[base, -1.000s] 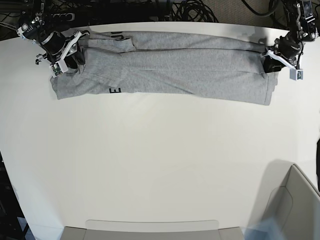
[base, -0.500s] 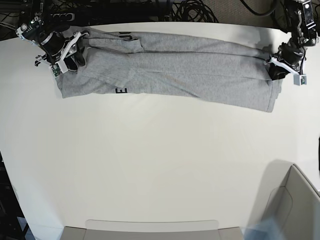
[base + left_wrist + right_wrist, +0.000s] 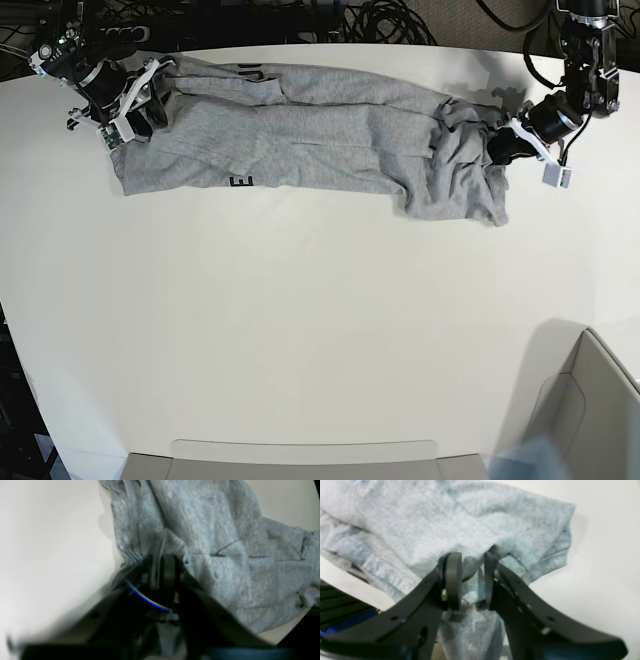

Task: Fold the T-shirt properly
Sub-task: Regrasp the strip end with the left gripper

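Note:
The heather-grey T-shirt (image 3: 320, 135) lies as a long band across the far side of the white table, black lettering peeking out at its near and far edges. Its right end is bunched into wrinkles (image 3: 460, 160). My left gripper (image 3: 503, 145) is shut on that end; in the left wrist view its jaws (image 3: 160, 565) pinch a fold of grey cloth (image 3: 212, 530). My right gripper (image 3: 135, 110) is part open at the shirt's other end; in the right wrist view its fingertips (image 3: 470, 562) stand apart over the fabric (image 3: 445, 522).
Black cables (image 3: 380, 20) lie beyond the table's far edge. A grey bin (image 3: 580, 410) stands at the near right corner, and a flat grey tray edge (image 3: 300, 455) runs along the near side.
My left gripper has pulled the shirt's end toward the middle, bunching the cloth into wrinkles. The right gripper has stayed almost in place, still part open.

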Action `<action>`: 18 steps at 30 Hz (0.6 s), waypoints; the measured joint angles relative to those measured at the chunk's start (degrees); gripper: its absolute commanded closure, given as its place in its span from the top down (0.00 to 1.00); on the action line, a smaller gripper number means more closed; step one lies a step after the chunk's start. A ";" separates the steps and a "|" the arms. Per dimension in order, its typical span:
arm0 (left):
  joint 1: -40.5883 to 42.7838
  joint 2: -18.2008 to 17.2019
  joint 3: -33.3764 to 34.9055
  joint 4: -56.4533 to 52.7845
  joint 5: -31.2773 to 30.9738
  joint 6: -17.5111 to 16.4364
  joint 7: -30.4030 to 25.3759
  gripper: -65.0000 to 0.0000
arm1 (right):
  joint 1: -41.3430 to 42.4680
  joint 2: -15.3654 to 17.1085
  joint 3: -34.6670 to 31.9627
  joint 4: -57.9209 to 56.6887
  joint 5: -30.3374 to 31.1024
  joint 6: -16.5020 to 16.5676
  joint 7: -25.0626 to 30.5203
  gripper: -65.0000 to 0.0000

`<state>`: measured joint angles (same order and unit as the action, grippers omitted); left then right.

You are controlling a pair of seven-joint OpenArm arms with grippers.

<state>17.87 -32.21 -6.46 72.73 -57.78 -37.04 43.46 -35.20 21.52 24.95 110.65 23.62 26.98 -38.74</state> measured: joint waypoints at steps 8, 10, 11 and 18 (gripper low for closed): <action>-2.01 0.81 -4.15 -4.24 -0.74 -1.81 -2.14 0.00 | 0.13 0.04 0.00 0.00 -0.02 0.00 0.04 0.23; -2.01 1.05 -7.17 -4.28 2.14 -1.88 -2.19 0.00 | 0.13 0.02 0.00 0.00 -0.02 0.00 0.02 0.23; -2.05 1.09 -9.07 -4.31 4.52 -1.75 -2.38 0.00 | 0.11 0.02 0.00 0.15 -0.07 0.00 0.00 0.23; -7.72 0.81 -16.20 -5.01 19.50 0.79 -0.63 0.00 | 0.44 -0.26 0.00 1.62 0.00 0.00 0.15 0.23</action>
<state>10.15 -31.40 -22.65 67.72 -38.28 -36.25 42.83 -34.76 21.26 24.95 112.27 23.62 26.98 -38.59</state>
